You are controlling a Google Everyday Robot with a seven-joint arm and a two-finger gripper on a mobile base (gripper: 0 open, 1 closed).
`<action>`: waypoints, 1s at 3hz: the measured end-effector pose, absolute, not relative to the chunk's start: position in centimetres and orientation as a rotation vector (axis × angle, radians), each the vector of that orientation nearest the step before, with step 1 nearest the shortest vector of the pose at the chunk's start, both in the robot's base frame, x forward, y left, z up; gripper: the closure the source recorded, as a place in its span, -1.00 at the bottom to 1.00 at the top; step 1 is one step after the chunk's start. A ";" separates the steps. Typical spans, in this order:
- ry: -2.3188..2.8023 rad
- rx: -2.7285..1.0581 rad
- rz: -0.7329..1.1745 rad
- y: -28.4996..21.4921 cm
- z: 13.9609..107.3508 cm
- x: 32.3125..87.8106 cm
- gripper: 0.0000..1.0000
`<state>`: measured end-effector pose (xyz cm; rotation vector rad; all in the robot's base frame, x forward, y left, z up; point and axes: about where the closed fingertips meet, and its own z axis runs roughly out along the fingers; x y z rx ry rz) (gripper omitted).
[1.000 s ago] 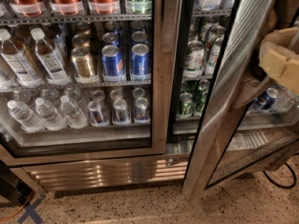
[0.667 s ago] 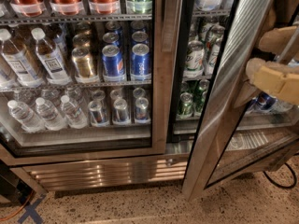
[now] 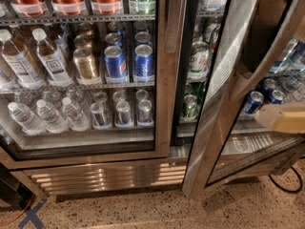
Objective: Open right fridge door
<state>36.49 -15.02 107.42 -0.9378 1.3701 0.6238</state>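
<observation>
The fridge (image 3: 105, 173) is a wide steel drinks cooler that fills the view. Its right fridge door (image 3: 220, 94) stands swung out toward me, with its brushed steel edge running from the top right down to the floor. Through the gap I see green cans (image 3: 198, 61) on the inner shelves. Blue cans (image 3: 252, 102) show through the door's glass. My gripper (image 3: 285, 120) shows as a cream-coloured part at the right edge, in front of the lower part of the open door's glass.
The left door (image 3: 159, 70) is closed over water bottles (image 3: 28, 118), blue Pepsi cans (image 3: 143, 61) and gold cans. A slatted base grille (image 3: 109, 176) runs along the bottom. A black cable (image 3: 286, 187) lies on the speckled floor at the right, and an orange cable (image 3: 14, 216) at the left.
My gripper has opened wider by the open right door. The door stays swung out.
</observation>
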 end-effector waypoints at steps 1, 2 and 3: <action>1.375 -0.913 0.534 -16.4 108.5 35.5 -1.00; 1.399 -0.883 0.431 -17.1 110.1 32.9 -1.00; 1.431 -0.868 0.316 -17.2 111.6 29.9 -1.00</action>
